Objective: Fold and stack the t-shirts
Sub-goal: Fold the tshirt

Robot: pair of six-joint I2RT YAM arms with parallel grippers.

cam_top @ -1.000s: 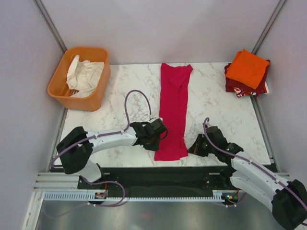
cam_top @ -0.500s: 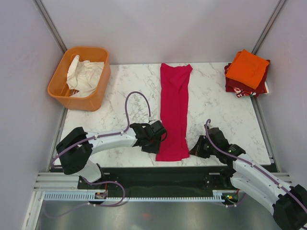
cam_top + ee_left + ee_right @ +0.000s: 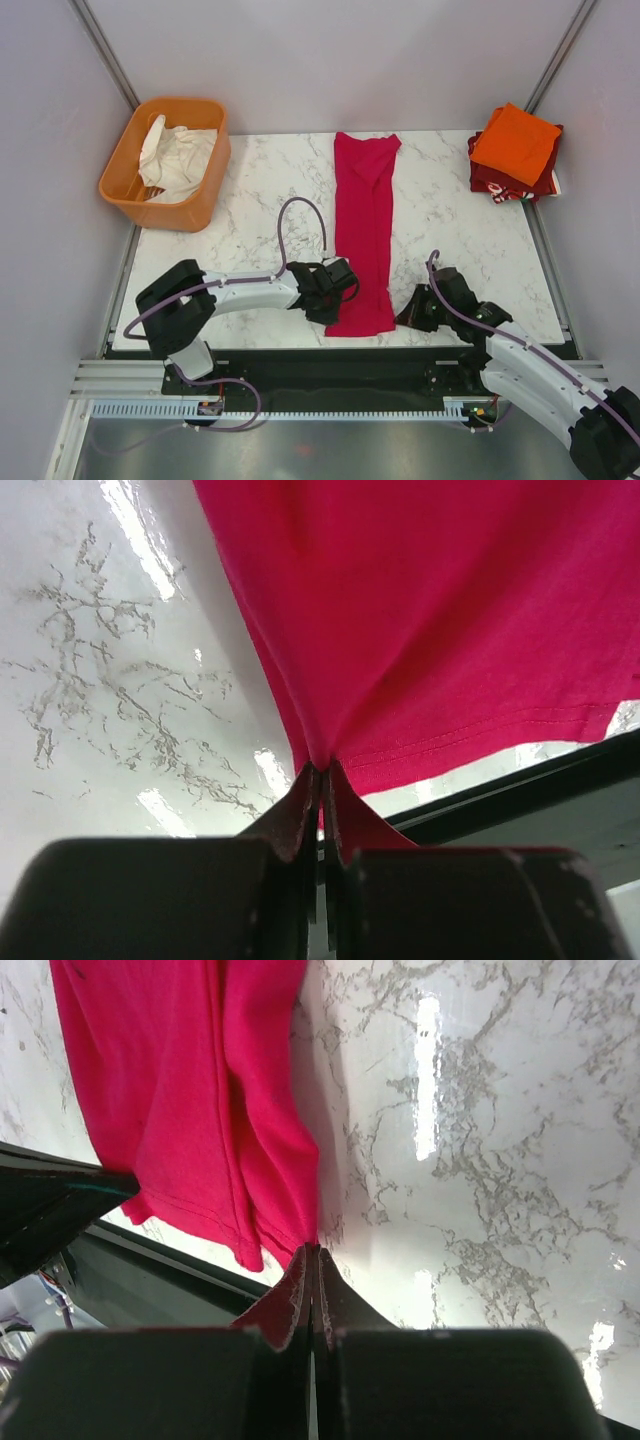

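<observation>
The magenta-pink t-shirt [image 3: 362, 230] lies as a long narrow strip down the middle of the marble table [image 3: 240, 215], its hem at the near edge. My left gripper [image 3: 337, 303] is shut on the hem's left corner, and the fabric bunches into the fingertips in the left wrist view [image 3: 320, 770]. My right gripper [image 3: 403, 318] is shut at the hem's right corner, and the shirt's edge [image 3: 270, 1160] runs into its tips [image 3: 313, 1247]. The orange t-shirt [image 3: 515, 143] lies folded on the folded dark red t-shirt [image 3: 495, 182] at the far right corner.
A rigid orange basket [image 3: 120, 165] holding white cloth [image 3: 175, 158] stands at the far left. The table's near edge and a black rail [image 3: 330, 365] lie just on the near side of both grippers. Grey walls enclose the table.
Both grippers have shifted slightly toward the near edge, staying at the shirt's hem. The left arm's cable loop has moved right. The shirt lies much as before.
</observation>
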